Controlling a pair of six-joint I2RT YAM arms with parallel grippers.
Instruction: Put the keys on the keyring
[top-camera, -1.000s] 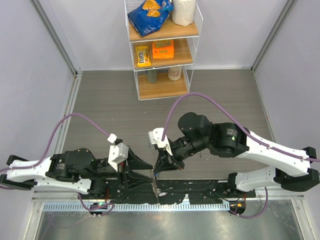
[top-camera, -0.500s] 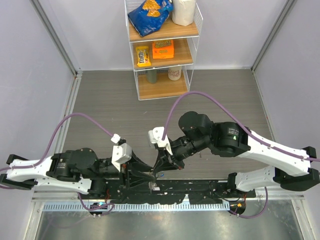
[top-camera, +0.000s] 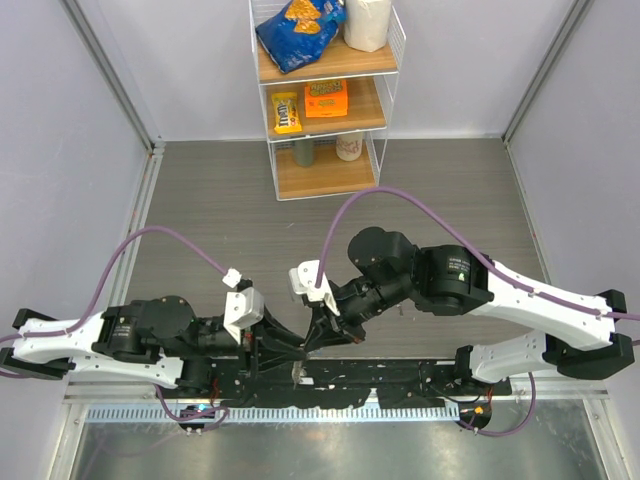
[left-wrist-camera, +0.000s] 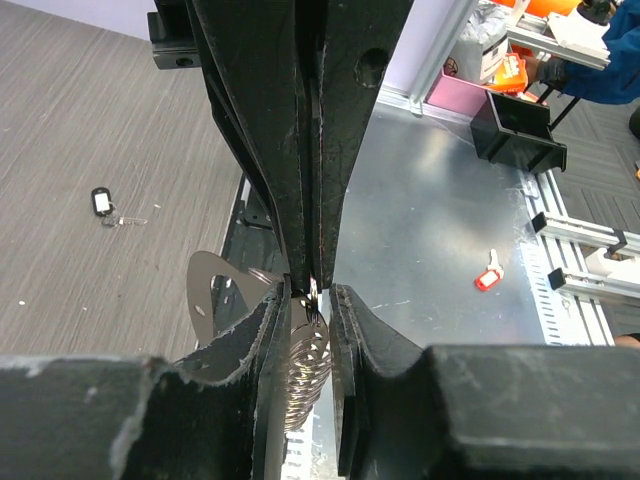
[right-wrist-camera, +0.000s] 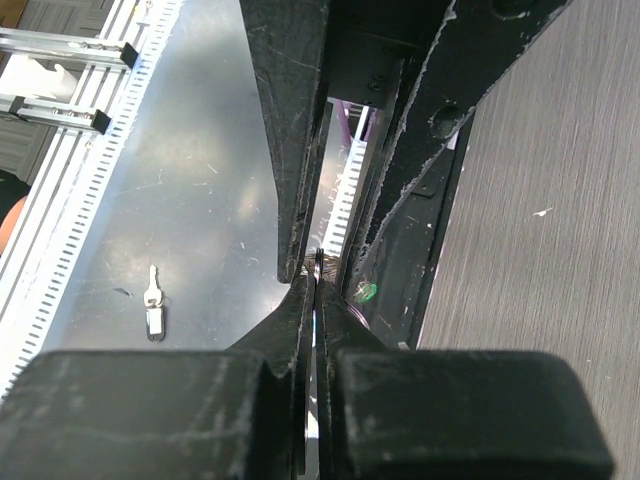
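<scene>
My two grippers meet tip to tip high over the near rail, the left gripper (top-camera: 291, 352) and the right gripper (top-camera: 311, 344). In the left wrist view the left gripper (left-wrist-camera: 308, 292) stands narrowly open around the keyring (left-wrist-camera: 304, 352), a silver coil of wire loops. A flat silver loop (left-wrist-camera: 205, 297) hangs beside its left finger. The right gripper (right-wrist-camera: 318, 276) is shut on the thin edge of the keyring (right-wrist-camera: 318, 261). One of the keys (left-wrist-camera: 100, 202), black-headed, lies on the grey floor, apart from both grippers.
A small red tag (left-wrist-camera: 487, 277) lies on the metal sheet in front of the rail. A small key-like piece with a pale tag (right-wrist-camera: 153, 303) lies there too. A wire shelf (top-camera: 325, 95) with snacks stands at the far wall.
The left gripper has stayed at the right gripper's tips and its jaws have narrowed round the keyring. The right arm shifted slightly left, still shut.
</scene>
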